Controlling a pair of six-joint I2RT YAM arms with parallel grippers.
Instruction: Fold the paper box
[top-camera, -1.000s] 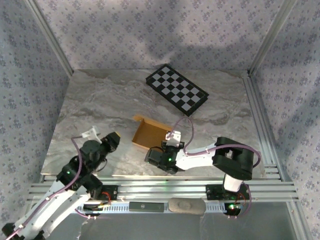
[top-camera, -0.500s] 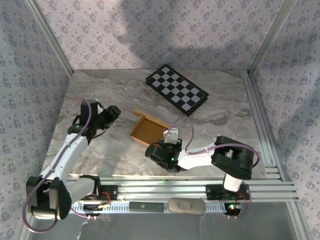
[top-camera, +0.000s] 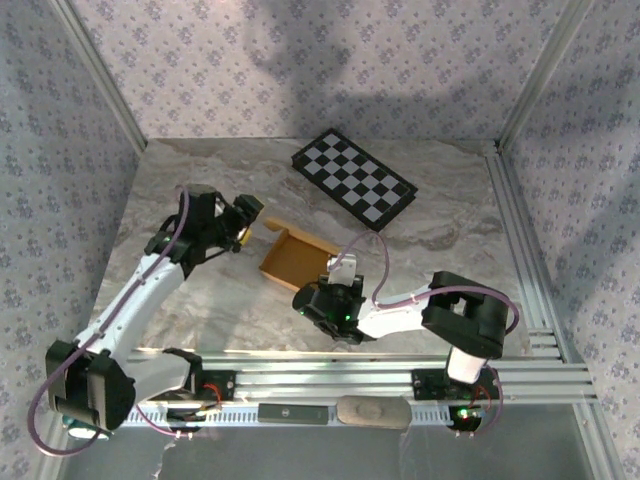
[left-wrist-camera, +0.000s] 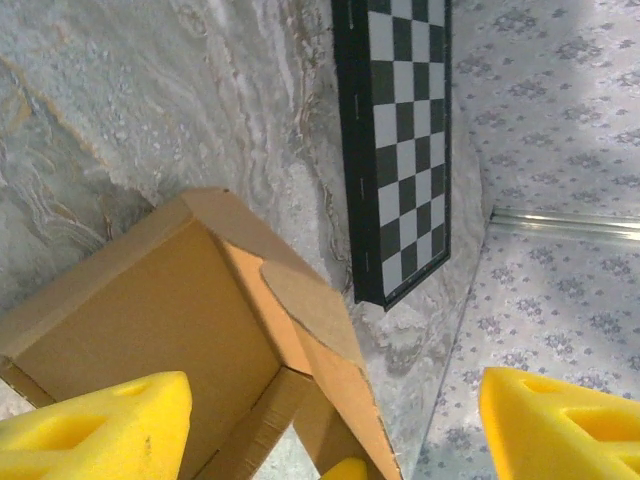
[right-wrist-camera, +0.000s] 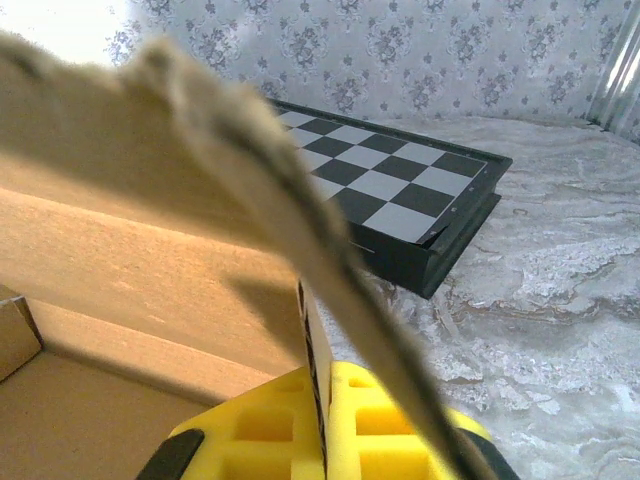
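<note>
The paper box (top-camera: 293, 262) lies near the middle of the table (top-camera: 200, 190), a little toward its near edge, and we see it as plain tan-brown cardboard standing as a shallow open tray with a flat floor and low walls raised around it. From the left wrist camera we see the box (left-wrist-camera: 190, 320) from one corner, where a side wall meets a flap with a rounded tab that leans inward, its creases sharp. In the right wrist view the box (right-wrist-camera: 110, 270) shows a smooth inner wall and a bit of floor, with a blurred, fuzzy cardboard edge slanting close across the lens. The right gripper (top-camera: 338, 276) is at the box's near right side, and its yellow pads (right-wrist-camera: 390, 430) are pressed together on that thin cardboard wall. The left gripper (top-camera: 250, 222) hangs just beside the box's far left corner, and we see its yellow pads (left-wrist-camera: 100, 430) spread wide, holding nothing. The black-and-white checkered board (top-camera: 354, 178) lies toward the far edge of the table, apart from the box.
</note>
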